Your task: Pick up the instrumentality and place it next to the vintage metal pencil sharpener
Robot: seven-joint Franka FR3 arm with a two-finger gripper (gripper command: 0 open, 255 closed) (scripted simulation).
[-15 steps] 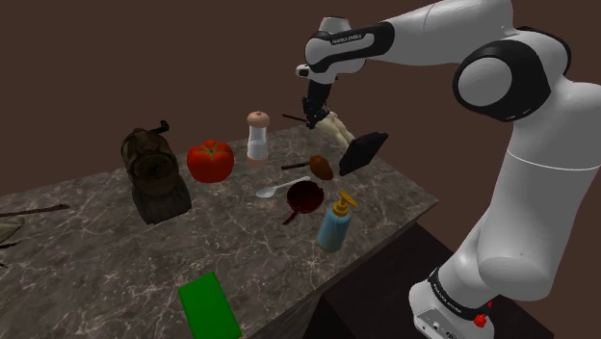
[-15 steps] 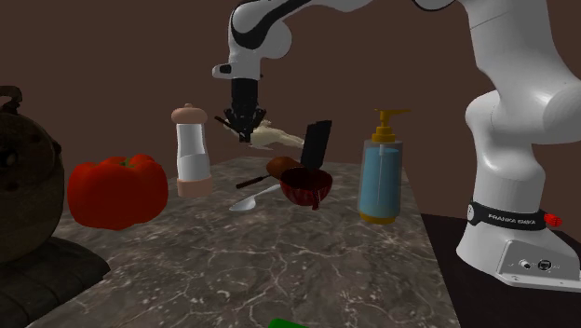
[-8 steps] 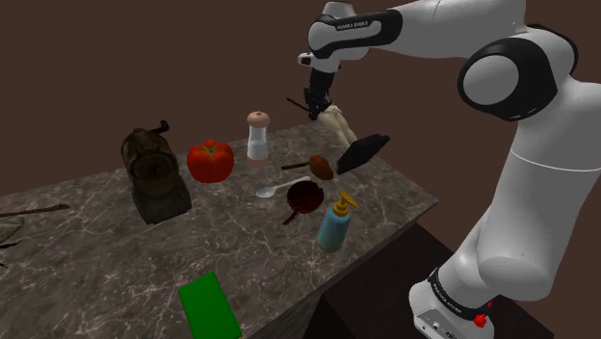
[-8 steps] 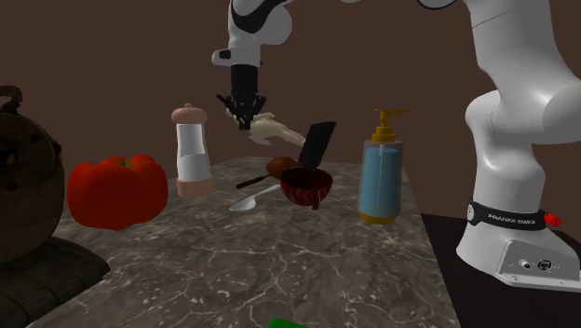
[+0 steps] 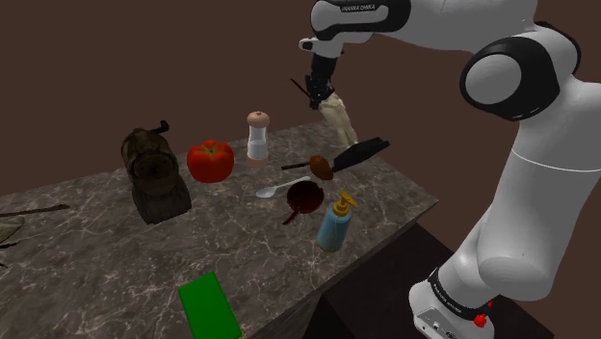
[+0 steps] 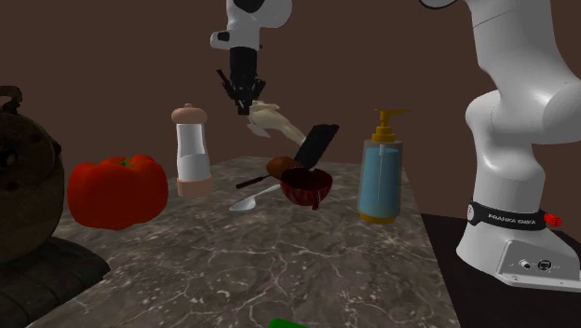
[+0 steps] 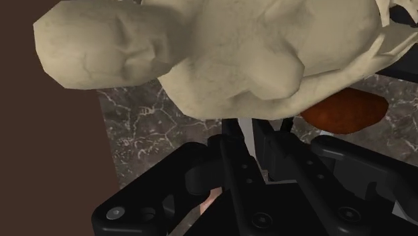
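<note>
Green card (image 5: pixel 209 306) lies flat at the front edge of the counter (image 5: pixel 106 250), lower centre of the shoulder view. Behind it, toward the right, a blue soap bottle (image 5: pixel 335 223) stands upright. A dark red bowl (image 5: pixel 305 196) is just beside the bottle, with a white spoon (image 5: pixel 274 188) and a brown round thing (image 5: pixel 321 167) near the bowl. Left of centre the dark sharpener (image 5: pixel 152 173) stands upright. A red pepper (image 5: pixel 210 160) sits to its right, near but apart, and a white shaker (image 5: pixel 257 135) stands past that. Farthest back, upper centre, the claw (image 5: pixel 315 96) is clenched on the tool partway along. The tool has a thin dark handle and a pale flat blade. A cream figurine by it is tilted, with a flat black thing low and toward frame right at the counter's far edge, well apart from the sharpener. Cannot tell if the black thing's low corner touches the counter. In the second exterior view the claw (image 6: pixel 246 104) is at top centre and the tool (image 6: pixel 270 119) slants down to the right. There the black thing is above the bowl in the picture, between shaker and bottle. Wrist view shows the cream figurine (image 7: pixel 234 47) close up, with marbled counter and the brown thing beyond.
</note>
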